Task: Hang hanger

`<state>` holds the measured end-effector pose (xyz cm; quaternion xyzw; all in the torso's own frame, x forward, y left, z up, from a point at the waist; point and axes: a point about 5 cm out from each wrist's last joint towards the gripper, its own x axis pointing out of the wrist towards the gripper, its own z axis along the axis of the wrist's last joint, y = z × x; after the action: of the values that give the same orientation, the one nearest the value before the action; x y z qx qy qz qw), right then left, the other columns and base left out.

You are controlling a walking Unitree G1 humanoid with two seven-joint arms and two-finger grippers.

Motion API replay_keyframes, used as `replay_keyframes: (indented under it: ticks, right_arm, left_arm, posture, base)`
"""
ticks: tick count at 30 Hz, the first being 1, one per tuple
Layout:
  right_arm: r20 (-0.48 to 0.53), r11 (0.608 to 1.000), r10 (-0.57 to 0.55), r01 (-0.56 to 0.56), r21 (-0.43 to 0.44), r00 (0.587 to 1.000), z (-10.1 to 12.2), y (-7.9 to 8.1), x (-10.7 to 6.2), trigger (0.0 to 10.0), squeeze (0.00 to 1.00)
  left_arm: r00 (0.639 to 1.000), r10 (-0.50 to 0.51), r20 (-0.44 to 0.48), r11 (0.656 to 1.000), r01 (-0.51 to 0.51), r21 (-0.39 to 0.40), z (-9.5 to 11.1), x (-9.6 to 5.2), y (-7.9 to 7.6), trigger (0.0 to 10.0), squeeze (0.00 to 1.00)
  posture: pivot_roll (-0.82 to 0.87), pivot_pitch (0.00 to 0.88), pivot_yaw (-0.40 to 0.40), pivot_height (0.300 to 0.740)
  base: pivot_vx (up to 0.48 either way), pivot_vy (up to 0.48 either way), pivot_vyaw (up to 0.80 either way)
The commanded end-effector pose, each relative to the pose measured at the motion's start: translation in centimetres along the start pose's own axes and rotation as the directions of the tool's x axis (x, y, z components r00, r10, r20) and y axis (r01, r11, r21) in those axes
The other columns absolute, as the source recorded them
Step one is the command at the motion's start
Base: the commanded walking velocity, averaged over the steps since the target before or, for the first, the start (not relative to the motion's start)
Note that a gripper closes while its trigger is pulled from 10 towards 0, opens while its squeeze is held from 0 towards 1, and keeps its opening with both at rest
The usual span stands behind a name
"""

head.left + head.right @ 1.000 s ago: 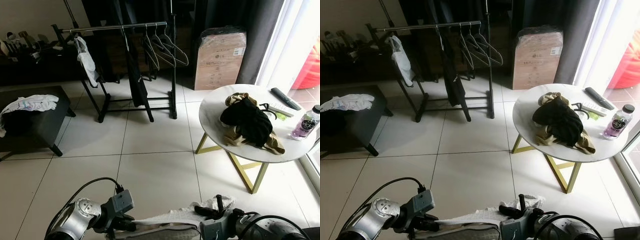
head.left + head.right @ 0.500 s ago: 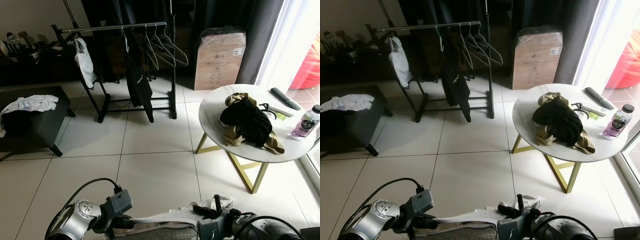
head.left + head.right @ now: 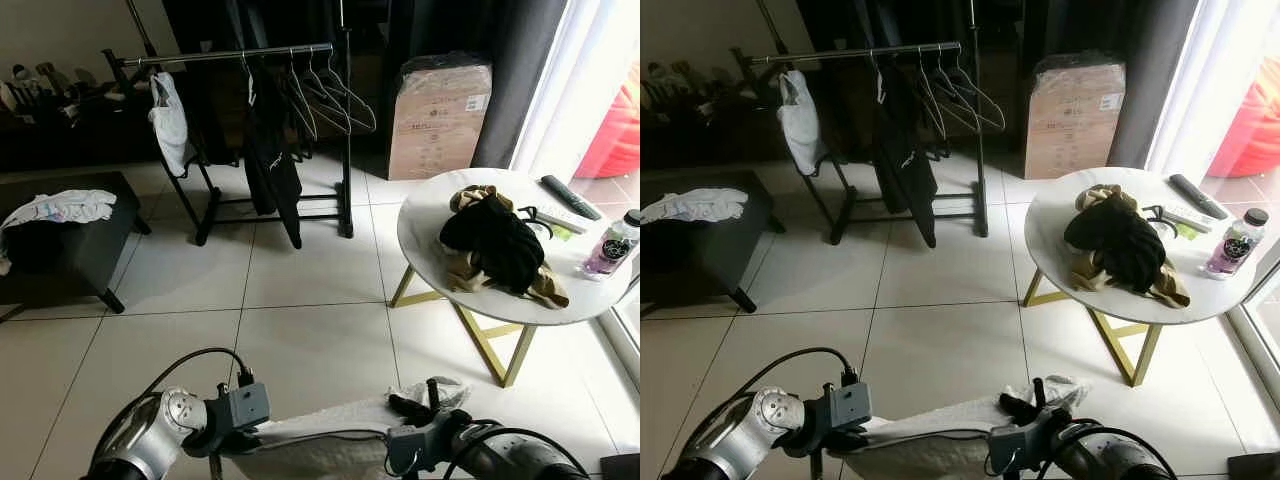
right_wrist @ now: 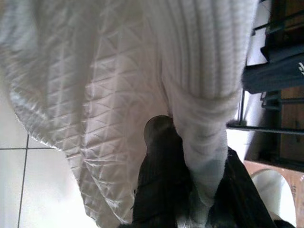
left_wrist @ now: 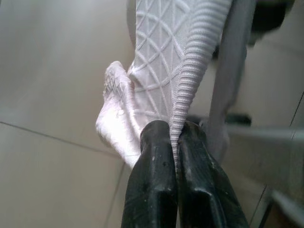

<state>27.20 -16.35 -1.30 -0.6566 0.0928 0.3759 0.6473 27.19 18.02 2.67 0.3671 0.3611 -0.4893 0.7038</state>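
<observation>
White garment (image 5: 161,61) (diamond-quilted, ribbed edge)

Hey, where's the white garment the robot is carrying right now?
The white garment is stretched between the left gripper and right gripper, low in the head views, above the tiled floor, short of the clothes rack.

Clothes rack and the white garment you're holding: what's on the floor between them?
Bare tile floor in the left eye view. The clothes rack stands far ahead; the round table sits off to the right, the dark bench to the left. Both grippers hold the white garment.

Left gripper (image 5: 175,142) and right gripper (image 4: 190,142) low, jaws clamped.
</observation>
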Motion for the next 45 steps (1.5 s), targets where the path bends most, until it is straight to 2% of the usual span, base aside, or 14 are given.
replay_keyframes:
  ticks: [1, 9, 15, 18, 22, 26, 30, 32, 33, 34, 35, 42, 44, 45]
  right_arm:
    - [-0.294, 0.998, 0.052, -0.044, 0.036, 0.954, -5.5, 1.1, -2.2, 10.0, 0.0]
    - [-0.444, 0.997, 0.076, -0.056, 0.059, 0.893, -7.3, 1.9, -3.2, 10.0, 0.0]
    - [-0.454, 0.987, 0.162, -0.149, 0.063, 0.876, -7.0, 3.0, -3.2, 10.0, 0.0]
    - [-0.427, 0.961, 0.273, -0.263, 0.083, 0.862, -6.1, 4.7, -3.2, 10.0, 0.0]
    - [-0.427, 0.925, 0.378, -0.356, 0.134, 0.821, -5.5, 6.3, -3.4, 10.0, 0.0]
    - [-0.413, 0.899, 0.437, -0.404, 0.172, 0.799, -4.8, 7.3, -3.4, 10.0, 0.0]
    - [-0.425, 0.909, 0.416, -0.366, 0.197, 0.804, -4.9, 6.9, -3.2, 10.0, 0.0]
    - [-0.377, 0.879, 0.423, -0.271, 0.393, 0.824, -4.0, 6.5, -2.5, 10.0, 0.0]
    - [-0.377, 0.879, 0.423, -0.271, 0.393, 0.824, -4.0, 6.5, -2.5, 10.0, 0.0]
    - [-0.348, 0.857, 0.435, -0.263, 0.442, 0.83, -3.6, 6.5, -2.3, 10.0, 0.0]
    - [-0.336, 0.847, 0.44, -0.26, 0.463, 0.833, -3.4, 6.4, -2.2, 10.0, 0.0]
    - [-0.299, 0.8, 0.45, -0.231, 0.553, 0.842, -3.2, 6.1, -2.0, 10.0, 0.0]
    - [-0.281, 0.79, 0.453, -0.235, 0.567, 0.846, -3.3, 5.6, -1.9, 10.0, 0.0]
    - [-0.277, 0.788, 0.455, -0.238, 0.567, 0.846, -3.4, 5.5, -1.9, 10.0, 0.0]
  left_arm:
    - [0.973, -0.037, -0.227, 0.999, 0.029, -0.036, -5.1, -1.3, -0.8, 0.0, 0.0]
    - [0.925, -0.038, -0.379, 0.997, 0.059, 0.044, -6.6, -2.7, -0.6, 0.0, 0.0]
    - [0.943, 0.023, -0.332, 0.998, -0.003, 0.061, -5.6, -2.5, 0.2, 0.0, 0.0]
    - [0.97, 0.11, -0.218, 0.994, -0.108, 0.02, -3.6, -1.8, 1.1, 0.0, 0.0]
    - [0.992, 0.103, -0.075, 0.994, -0.106, -0.039, -1.4, -1.4, 1.1, 0.0, 0.0]
    - [0.99, -0.024, 0.142, 0.999, 0.031, -0.045, 1.2, -1.6, 0.1, 0.0, 0.0]
    - [0.974, -0.115, 0.196, 0.99, 0.128, -0.054, 1.8, -1.8, -0.7, 0.0, 0.0]
    - [0.959, -0.2, 0.202, 0.976, 0.213, -0.048, 2.0, -1.7, -1.8, 0.0, 0.0]
    - [0.959, -0.2, 0.202, 0.976, 0.213, -0.048, 2.0, -1.7, -1.8, 0.0, 0.0]
    - [0.959, -0.197, 0.202, 0.976, 0.212, -0.051, 2.1, -1.6, -1.9, 0.6, 0.0]
    - [0.965, -0.175, 0.193, 0.98, 0.189, -0.056, 2.0, -1.4, -1.8, 10.0, 0.0]
    - [0.978, -0.122, 0.172, 0.99, 0.132, -0.051, 1.7, -1.8, -1.3, 10.0, 0.0]
    - [0.98, -0.098, 0.172, 0.991, 0.111, -0.071, 1.4, -2.0, -1.1, 10.0, 1.0]
    - [0.98, -0.1, 0.171, 0.991, 0.114, -0.073, 1.4, -2.0, -1.1, 10.0, 1.0]
  posture:
    - [-0.1, 0.13, 0.078, 0.74]
    - [-0.09, 0.13, 0.079, 0.74]
    - [-0.09, 0.128, 0.078, 0.74]
    - [-0.09, 0.128, 0.077, 0.74]
    - [-0.1, 0.128, 0.078, 0.74]
    - [-0.09, 0.129, 0.079, 0.74]
    - [-0.09, 0.129, 0.079, 0.74]
    - [-0.1, 0.128, 0.08, 0.74]
    - [-0.1, 0.128, 0.08, 0.74]
    - [-0.1, 0.129, 0.079, 0.74]
    - [-0.1, 0.129, 0.078, 0.74]
    - [-0.09, 0.13, 0.077, 0.74]
    - [-0.09, 0.13, 0.077, 0.74]
    - [-0.09, 0.13, 0.077, 0.74]
  base:
    - [0.0, 0.0, 0.0]
    - [0.0, 0.0, 0.0]
    - [0.0, 0.0, 0.0]
    - [0.0, 0.0, 0.0]
    - [0.0, 0.0, 0.0]
    - [0.0, 0.0, 0.0]
    - [0.0, 0.0, 0.0]
    - [0.0, 0.0, 0.0]
    - [0.0, 0.0, 0.0]
    - [0.0, 0.0, 0.0]
    - [0.0, 0.0, 0.0]
    - [0.0, 0.0, 0.0]
    - [0.0, 0.0, 0.0]
    - [0.0, 0.0, 0.0]
